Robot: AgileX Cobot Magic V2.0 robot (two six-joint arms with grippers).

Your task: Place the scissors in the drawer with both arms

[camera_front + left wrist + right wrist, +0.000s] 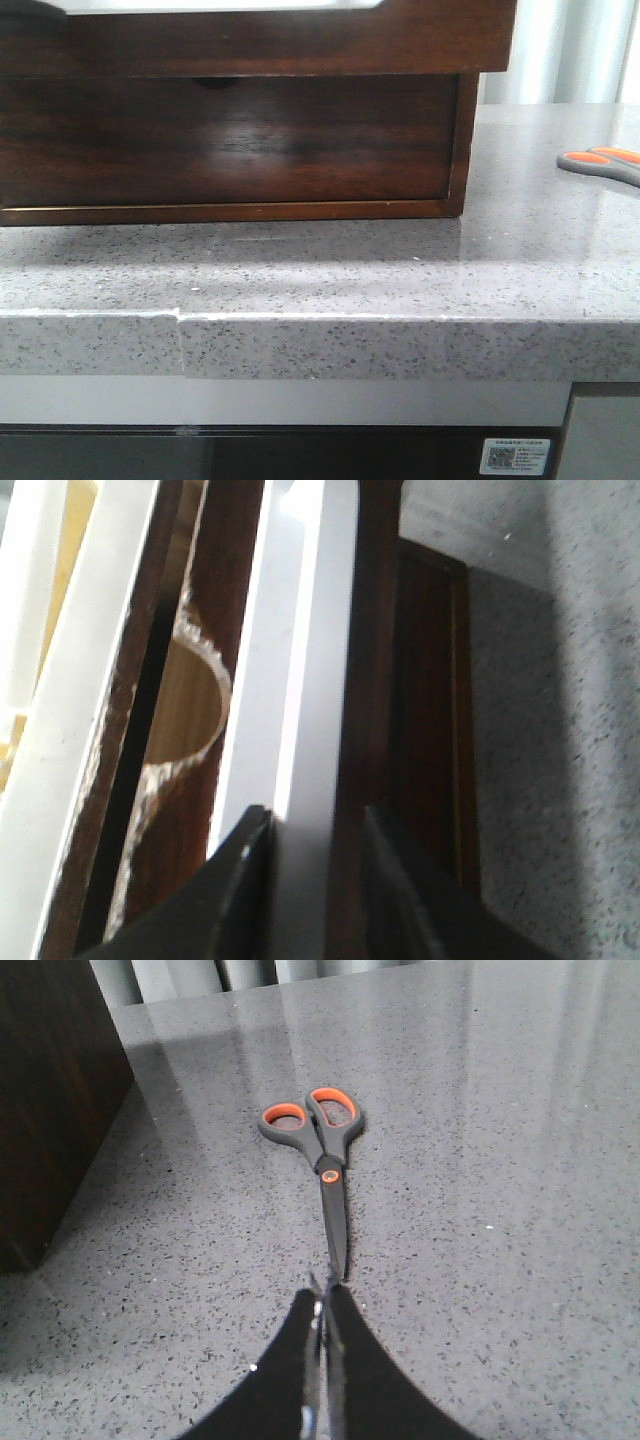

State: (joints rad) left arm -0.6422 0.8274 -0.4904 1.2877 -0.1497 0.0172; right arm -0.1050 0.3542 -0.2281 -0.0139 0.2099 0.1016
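The scissors (pixel 325 1150), with grey handles and orange loops, lie flat on the grey counter; the front view shows their handles (pixel 600 163) at the far right. My right gripper (pixel 325 1295) is shut, and the blade tips end just beyond its fingertips. The drawer (pixel 225 140) is a dark glossy front with a half-round notch, set in the wooden box. In the left wrist view the notch (pixel 185 705) shows beside a pale strip. My left gripper (pixel 315 825) is in front of the box with its jaws apart, straddling the pale strip and a dark wood edge. Only a dark part of my left gripper shows in the front view, at the top left corner.
The wooden box frame (pixel 462 140) stands at the back left of the speckled counter (pixel 400 280); its side shows in the right wrist view (pixel 50 1100). The counter's front edge (pixel 350 345) has a seam at the left. Something white lies on top of the box (pixel 220 5).
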